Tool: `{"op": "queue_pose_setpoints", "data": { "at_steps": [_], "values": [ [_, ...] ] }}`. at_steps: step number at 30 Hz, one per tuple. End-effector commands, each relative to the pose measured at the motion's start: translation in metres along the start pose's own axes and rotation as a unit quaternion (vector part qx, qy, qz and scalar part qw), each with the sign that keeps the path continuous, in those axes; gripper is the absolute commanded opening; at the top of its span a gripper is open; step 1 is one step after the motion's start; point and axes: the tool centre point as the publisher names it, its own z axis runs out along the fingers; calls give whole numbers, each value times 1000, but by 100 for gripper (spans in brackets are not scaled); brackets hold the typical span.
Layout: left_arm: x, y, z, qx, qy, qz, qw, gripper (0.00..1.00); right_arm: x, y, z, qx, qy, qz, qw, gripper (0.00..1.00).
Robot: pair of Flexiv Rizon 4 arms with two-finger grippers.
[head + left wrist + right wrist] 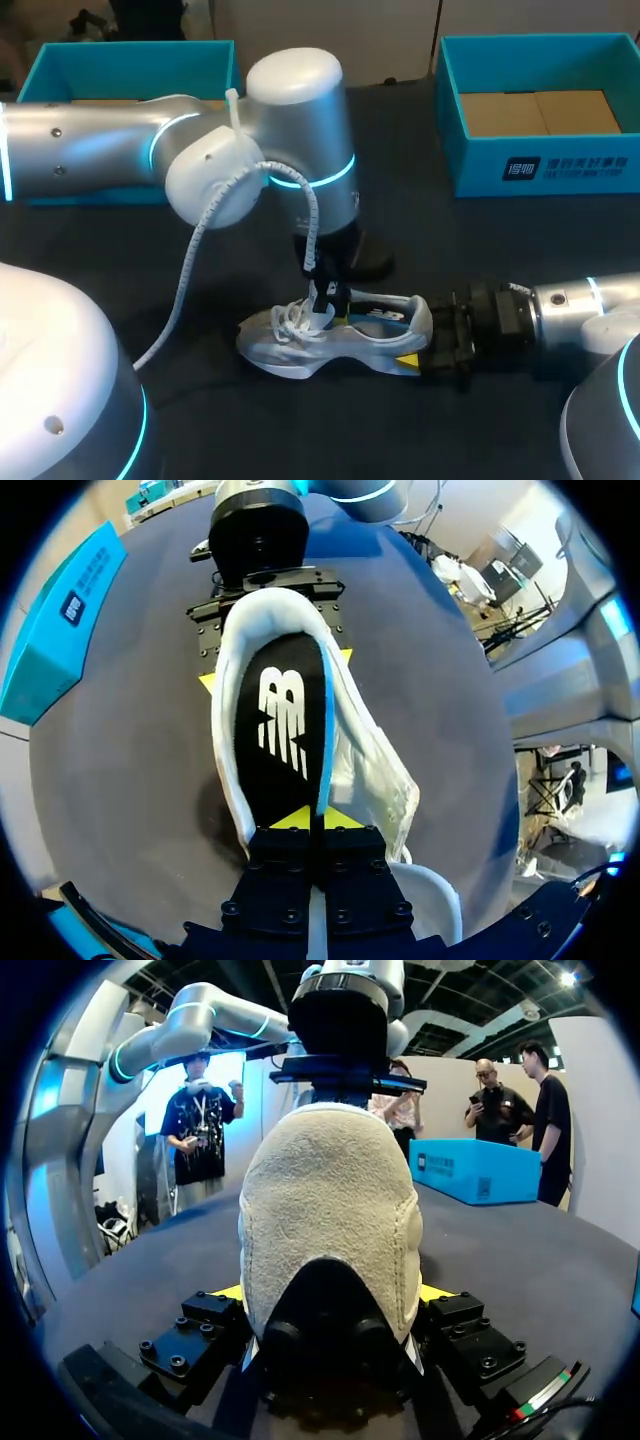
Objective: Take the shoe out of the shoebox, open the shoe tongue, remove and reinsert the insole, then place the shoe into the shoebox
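1. Two blue shoeboxes stand at the back of the black table (500, 240). The left shoebox (120, 60) sits at the far left, partly hidden behind my left arm (100, 140).
2. I note the left arm crossing in from the left, with a white coiled cable (200, 250) hanging from it. It drops its gripper, the left gripper (325, 298), straight down onto the shoe's opening, just behind the laces (290, 318).
3. From the left wrist view I see the left gripper (312, 820) with its yellow tips drawn close together at the front end of the black insole (275, 750). The insole's blue edge runs in between them, so the left gripper appears clamped on the insole, though contact is partly hidden.
4. The shoe (330, 345), grey-white, stands upright on its sole on the table near the middle. It is outside both boxes, with its toe to the left and its heel to the right.
5. The right gripper (418, 340) comes in low from the right and grasps the shoe at the heel. In the right wrist view the right gripper (332, 1295) has one yellow tip pressed against each side of the heel.
6. The right shoebox (480, 165) stands at the far right, well apart from the shoe, with brown cardboard (540, 112) on its floor.
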Motion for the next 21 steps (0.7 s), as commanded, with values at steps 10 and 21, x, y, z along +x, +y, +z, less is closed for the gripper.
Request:
{"op": "queue_pose_setpoints", "data": {
  "at_steps": [10, 21],
  "values": [
    [13, 9, -13, 25, -34, -21, 999, 0, 1, 1, 0, 2, 0, 0, 1000, 0],
    [13, -1, -11, 9, -61, -31, 998, 0, 1, 1, 0, 2, 0, 0, 1000, 0]
  ]
}}
